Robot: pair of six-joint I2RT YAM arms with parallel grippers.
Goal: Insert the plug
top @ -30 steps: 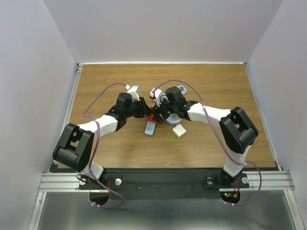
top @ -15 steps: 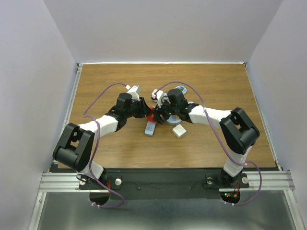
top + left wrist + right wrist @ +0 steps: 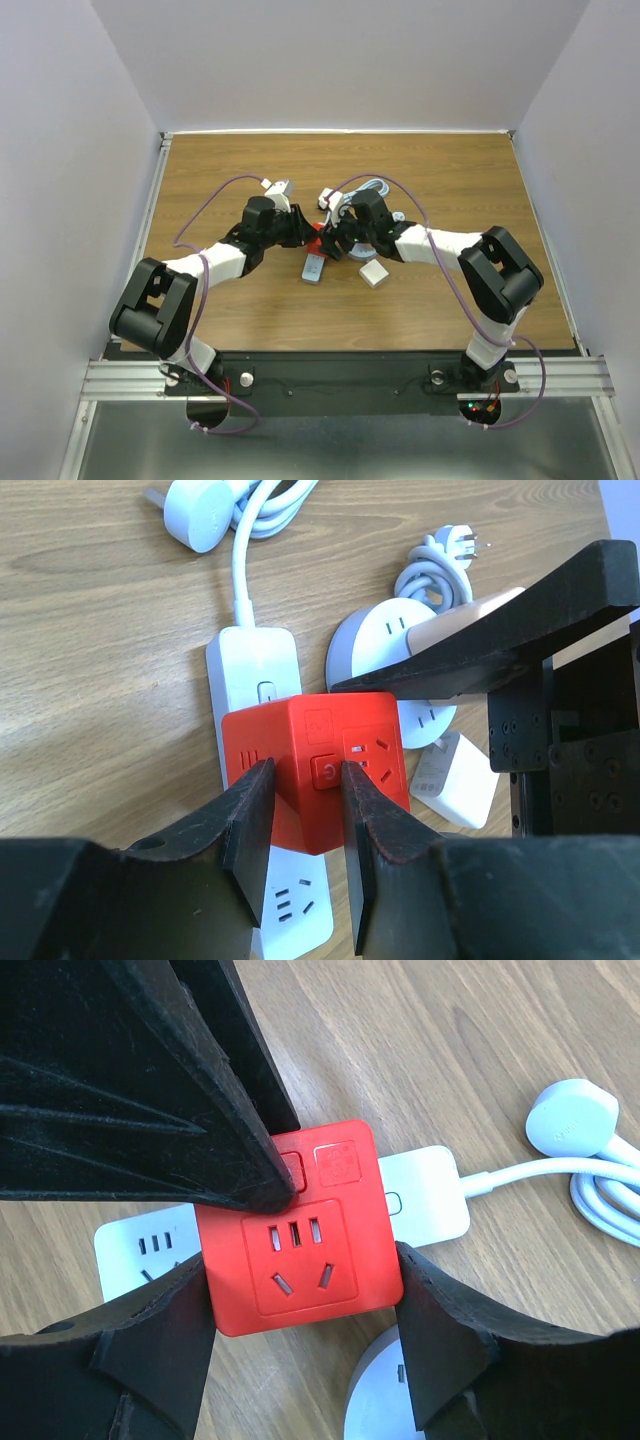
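Observation:
A red cube socket sits on top of a white power strip at the table's middle. In the left wrist view the cube lies between my left gripper's fingers, which pinch its near corner beside the power button. In the right wrist view my right gripper straddles the cube, with both fingers touching its sides. The left gripper's finger rests on the cube's top edge. The cube's underside is hidden. The two grippers meet over the cube.
A white adapter block lies right of the strip. A round white puck socket and a coiled white cable with a plug lie beyond the cube. The strip's own cable and plug lie further back.
My right wrist has shifted slightly, uncovering more of the coiled cable behind it. The left arm and the red cube have barely moved.

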